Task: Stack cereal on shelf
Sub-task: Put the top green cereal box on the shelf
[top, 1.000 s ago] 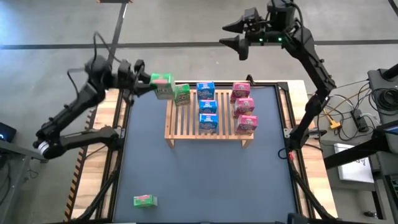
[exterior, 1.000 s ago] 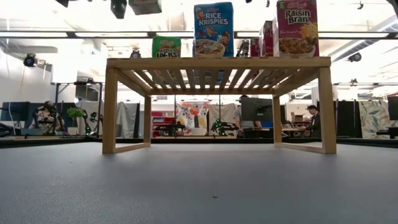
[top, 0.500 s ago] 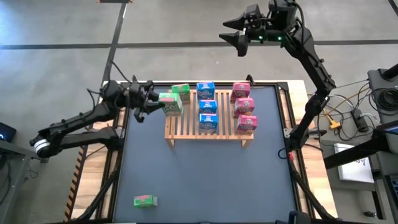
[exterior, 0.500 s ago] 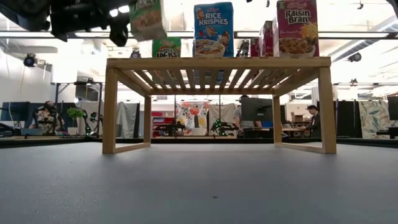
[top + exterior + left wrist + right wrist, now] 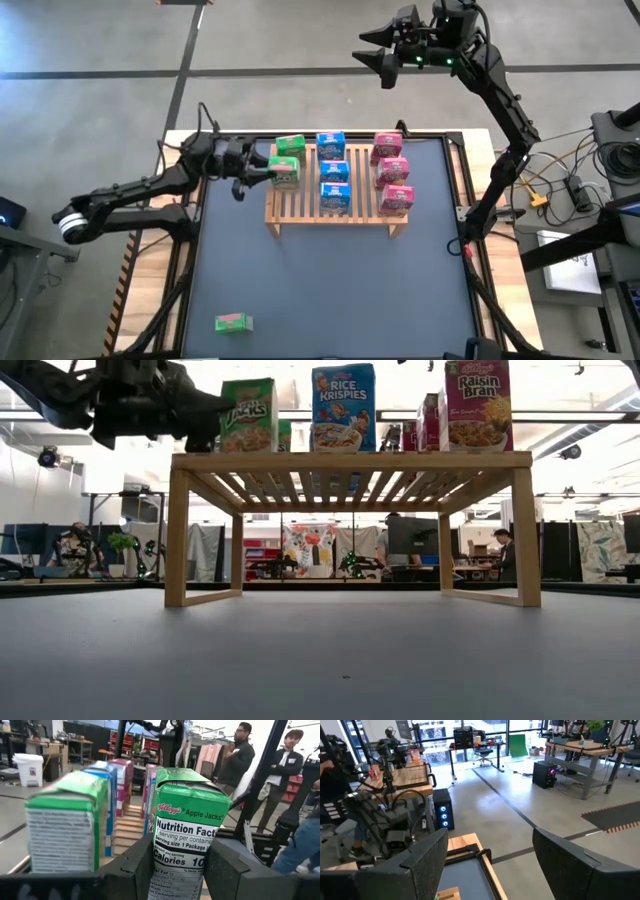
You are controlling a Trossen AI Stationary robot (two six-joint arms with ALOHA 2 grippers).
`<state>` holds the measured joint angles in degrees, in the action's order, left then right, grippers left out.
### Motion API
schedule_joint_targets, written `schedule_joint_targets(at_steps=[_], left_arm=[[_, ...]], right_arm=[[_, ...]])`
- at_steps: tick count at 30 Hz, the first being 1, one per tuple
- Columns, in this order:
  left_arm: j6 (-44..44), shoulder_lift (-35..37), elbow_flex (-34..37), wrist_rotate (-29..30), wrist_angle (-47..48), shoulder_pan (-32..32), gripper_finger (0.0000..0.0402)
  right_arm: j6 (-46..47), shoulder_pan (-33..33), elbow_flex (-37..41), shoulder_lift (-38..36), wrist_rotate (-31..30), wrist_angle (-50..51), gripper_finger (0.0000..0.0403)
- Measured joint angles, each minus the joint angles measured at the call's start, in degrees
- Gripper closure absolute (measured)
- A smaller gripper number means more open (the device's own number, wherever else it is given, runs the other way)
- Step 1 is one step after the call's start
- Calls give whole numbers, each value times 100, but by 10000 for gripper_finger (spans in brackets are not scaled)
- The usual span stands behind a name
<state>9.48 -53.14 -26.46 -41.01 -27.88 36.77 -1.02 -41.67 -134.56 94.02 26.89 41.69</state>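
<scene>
At shelf left edge, left gripper outstretched level, clamping green cereal box.

From straight overhead we see the whole table and shelf; from table-top height we look level under that same shelf into the room. Our left wrist camera sits close behind a green cereal box, while our right wrist camera looks from high up across the room.

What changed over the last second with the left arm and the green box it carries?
The left gripper, shut on a green cereal box, swung in from beyond the shelf's far-left corner and came down, bringing the box onto the slats in front of the other green box. The blue and pink rows, the green box on the table and the raised right gripper stayed put.
</scene>
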Motion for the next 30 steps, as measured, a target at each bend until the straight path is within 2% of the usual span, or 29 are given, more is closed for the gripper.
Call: schedule_joint_targets(at_steps=[13,25,30], left_arm=[[-95,-472,0,1,-231,-272,267],[17,-404,0,6,-214,-272,183],[172,-65,0,10,46,-272,168]], right_arm=[[0,0,0,0,-13,0,126],[-34,0,0,2,-64,2,126],[-116,0,0,4,-146,2,126]])
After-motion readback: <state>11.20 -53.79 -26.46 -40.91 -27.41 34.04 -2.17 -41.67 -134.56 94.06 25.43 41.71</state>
